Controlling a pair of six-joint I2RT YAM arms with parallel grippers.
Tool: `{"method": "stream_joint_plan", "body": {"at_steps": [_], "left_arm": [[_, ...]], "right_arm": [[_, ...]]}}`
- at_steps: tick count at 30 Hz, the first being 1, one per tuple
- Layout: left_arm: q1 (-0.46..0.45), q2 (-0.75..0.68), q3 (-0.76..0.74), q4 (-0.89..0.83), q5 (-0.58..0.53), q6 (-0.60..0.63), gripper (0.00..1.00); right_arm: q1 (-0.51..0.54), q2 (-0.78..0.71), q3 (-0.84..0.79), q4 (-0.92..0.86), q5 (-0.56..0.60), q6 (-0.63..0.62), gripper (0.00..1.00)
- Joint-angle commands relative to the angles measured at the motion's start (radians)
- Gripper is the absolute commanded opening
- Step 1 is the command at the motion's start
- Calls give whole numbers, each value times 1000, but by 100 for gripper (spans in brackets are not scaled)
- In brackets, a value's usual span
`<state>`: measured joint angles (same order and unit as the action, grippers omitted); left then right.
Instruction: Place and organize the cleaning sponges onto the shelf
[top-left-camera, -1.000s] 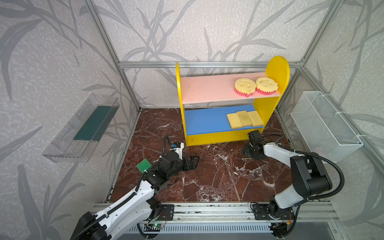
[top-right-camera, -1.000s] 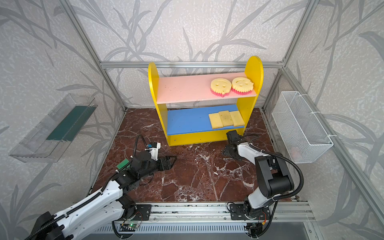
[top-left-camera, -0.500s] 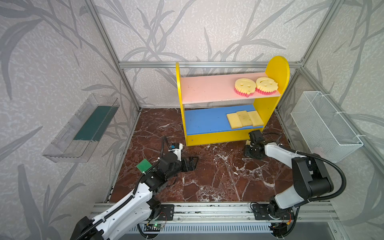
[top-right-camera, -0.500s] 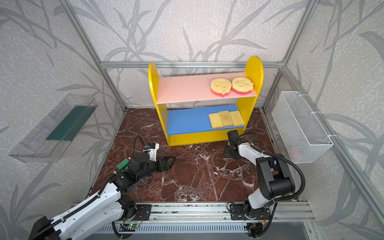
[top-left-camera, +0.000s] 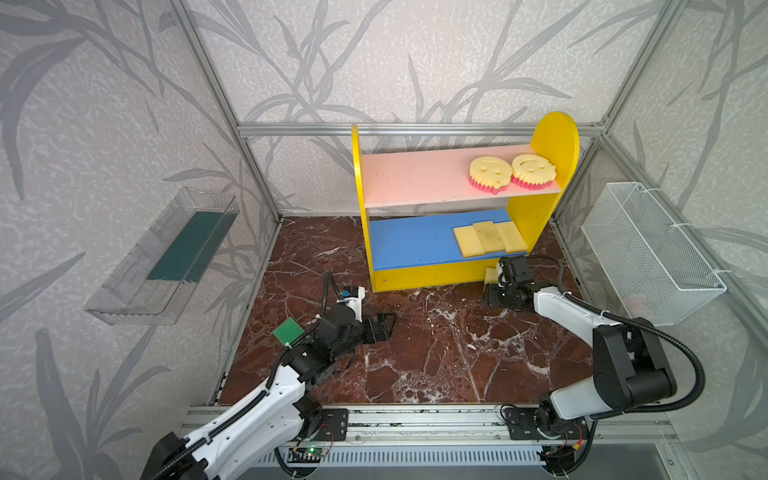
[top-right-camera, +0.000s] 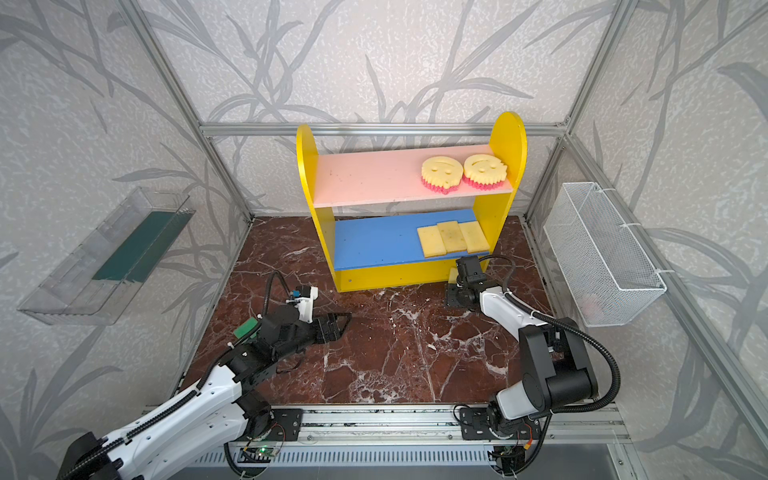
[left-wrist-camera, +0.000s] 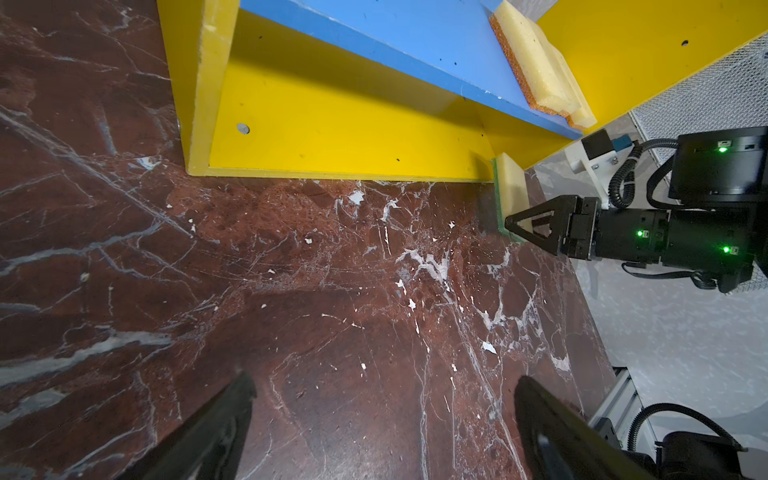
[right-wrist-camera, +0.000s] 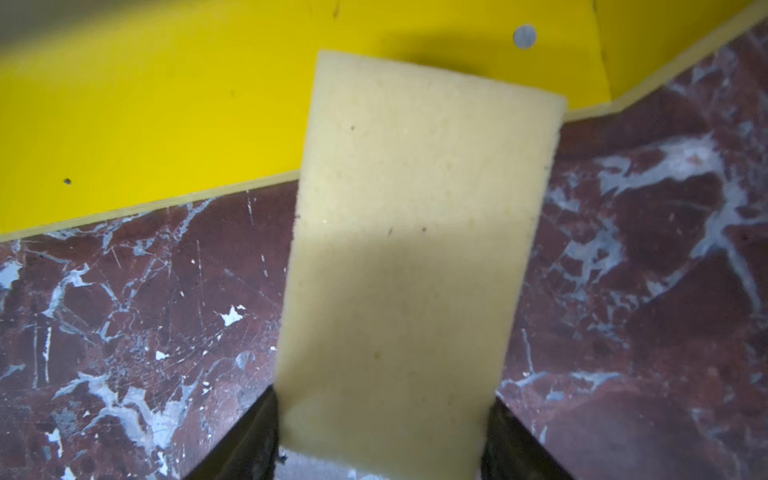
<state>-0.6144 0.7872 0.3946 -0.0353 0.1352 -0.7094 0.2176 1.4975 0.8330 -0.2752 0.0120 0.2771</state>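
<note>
- Shelf (top-left-camera: 432, 277) stood at 12 o'clock of the floor. Two smiley sponges (top-left-camera: 490, 173) sat on its pink board and three pale rectangles (top-left-camera: 489, 237) on its blue board, all toward 3 o'clock.
- Right gripper (top-left-camera: 493, 293), the nearer arm, was low at the shelf's 5 o'clock foot. Its fingers lay along both long edges of the pale sponge (right-wrist-camera: 415, 232); squeeze or mere contact could not be told.
- Left gripper (left-wrist-camera: 384, 380) was spread wide and empty, well apart toward 8 o'clock.
- Pale sponge was off the shelf, against its foot, at the right gripper's 12 o'clock. Long axis ran 12–6, along the approach. Cream foam, one green face.
- Green-faced sponge (top-left-camera: 288, 330) lay on the floor at 9 o'clock, beside the left arm.
</note>
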Motion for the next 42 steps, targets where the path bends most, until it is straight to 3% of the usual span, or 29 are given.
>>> {"method": "stream_joint_plan", "body": {"at_steps": [1,20,26,30,37,40,42], "left_arm": [[1,14,-7,27,-27,14,99],[1,74,-32,86,-64,25,98],[1,88,-39,96,-72,24,98],[1,106,-38,109,-68,15,98],[0,106,-39,115,-66,9,98],[1,95,-45,117,-64,5,98],[0,84,-48,112,-63,5,98]], "right_arm": [[-21,-30,9,90,23,-64,71],[-83,93,87,240,68,-263,75],[-95,125,91,254,65,-254,75],[-95,127,81,255,63,-238,81],[-93,16,38,215,50,-164,89],[-93,-57,27,138,59,-82,88],[-94,-113,1,98,39,-21,82]]}}
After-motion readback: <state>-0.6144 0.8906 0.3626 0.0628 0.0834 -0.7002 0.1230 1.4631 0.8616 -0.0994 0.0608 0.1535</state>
